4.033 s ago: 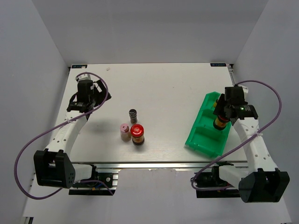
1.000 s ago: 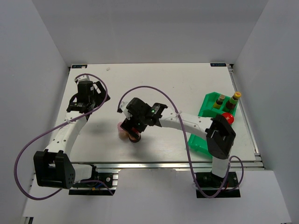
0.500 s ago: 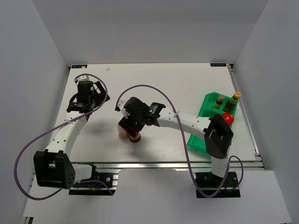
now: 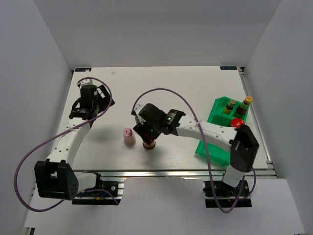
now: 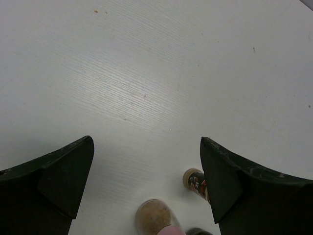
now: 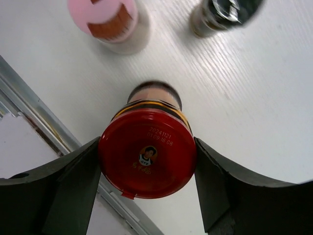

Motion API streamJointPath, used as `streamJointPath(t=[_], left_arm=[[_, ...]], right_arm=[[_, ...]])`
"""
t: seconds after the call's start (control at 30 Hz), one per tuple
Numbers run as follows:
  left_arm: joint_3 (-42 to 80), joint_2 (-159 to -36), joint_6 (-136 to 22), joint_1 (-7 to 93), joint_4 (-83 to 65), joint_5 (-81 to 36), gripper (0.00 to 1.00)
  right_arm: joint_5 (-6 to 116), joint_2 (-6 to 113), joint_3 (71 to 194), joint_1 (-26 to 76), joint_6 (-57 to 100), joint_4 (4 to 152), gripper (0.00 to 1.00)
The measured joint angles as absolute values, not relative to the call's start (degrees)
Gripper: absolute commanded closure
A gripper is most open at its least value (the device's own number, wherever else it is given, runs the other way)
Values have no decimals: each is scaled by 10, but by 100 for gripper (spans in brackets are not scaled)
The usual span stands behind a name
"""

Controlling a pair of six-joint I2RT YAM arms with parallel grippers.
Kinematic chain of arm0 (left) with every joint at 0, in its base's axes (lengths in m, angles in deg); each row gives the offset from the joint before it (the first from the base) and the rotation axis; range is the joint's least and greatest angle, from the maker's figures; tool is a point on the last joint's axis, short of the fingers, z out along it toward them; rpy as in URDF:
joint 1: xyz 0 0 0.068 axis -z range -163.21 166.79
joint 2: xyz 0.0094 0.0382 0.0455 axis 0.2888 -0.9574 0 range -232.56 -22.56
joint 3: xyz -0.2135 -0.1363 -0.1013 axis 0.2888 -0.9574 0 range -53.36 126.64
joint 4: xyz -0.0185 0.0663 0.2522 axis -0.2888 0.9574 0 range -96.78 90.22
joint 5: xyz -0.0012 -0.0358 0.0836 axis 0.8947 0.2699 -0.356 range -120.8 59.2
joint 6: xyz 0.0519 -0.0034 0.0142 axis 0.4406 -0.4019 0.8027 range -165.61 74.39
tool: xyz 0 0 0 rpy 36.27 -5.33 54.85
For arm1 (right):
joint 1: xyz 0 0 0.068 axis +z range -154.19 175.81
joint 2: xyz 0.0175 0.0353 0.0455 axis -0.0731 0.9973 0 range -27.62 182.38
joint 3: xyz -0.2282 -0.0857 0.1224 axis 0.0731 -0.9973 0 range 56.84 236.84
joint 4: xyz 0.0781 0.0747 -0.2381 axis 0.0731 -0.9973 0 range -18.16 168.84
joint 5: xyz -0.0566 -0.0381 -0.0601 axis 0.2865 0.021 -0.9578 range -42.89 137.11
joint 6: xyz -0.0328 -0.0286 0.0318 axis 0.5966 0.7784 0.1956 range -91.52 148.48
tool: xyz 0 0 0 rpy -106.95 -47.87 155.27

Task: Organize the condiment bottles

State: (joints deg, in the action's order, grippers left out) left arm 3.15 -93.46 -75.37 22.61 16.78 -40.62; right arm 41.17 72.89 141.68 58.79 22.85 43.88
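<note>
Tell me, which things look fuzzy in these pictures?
Right wrist view: the red-lidded jar is sharp, the grey shaker past it smeared. Left wrist view: the pink-capped jar is fuzzy at the bottom edge. Top view: the moving right arm is blurred, the rest crisp.

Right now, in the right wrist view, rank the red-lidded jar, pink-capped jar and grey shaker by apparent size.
1. red-lidded jar: largest, but nearest the camera.
2-3. pink-capped jar and grey shaker: similar, both cropped, so unranked.

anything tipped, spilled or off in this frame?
Nothing stands out. The pink-capped jar stands upright on the table and the red-lidded jar is held above it, with no spill. The right gripper brackets the red lid squarely. Three bottles stand upright in the green bin.
</note>
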Motion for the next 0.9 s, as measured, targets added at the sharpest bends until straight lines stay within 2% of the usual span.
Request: streamJointPath(t=[0.17, 0.5, 0.67, 0.9], left_arm=[[32, -932, -752, 226, 168, -404, 2], [31, -933, -751, 226, 168, -403, 2], [31, -934, -750, 226, 167, -400, 2], [31, -935, -748, 226, 168, -397, 2]], right_arm=[[375, 606, 1346, 545, 183, 408, 74], [246, 394, 1284, 339, 111, 348, 79], [212, 357, 1265, 277, 87, 317, 78], [201, 376, 1224, 156, 79, 316, 78]])
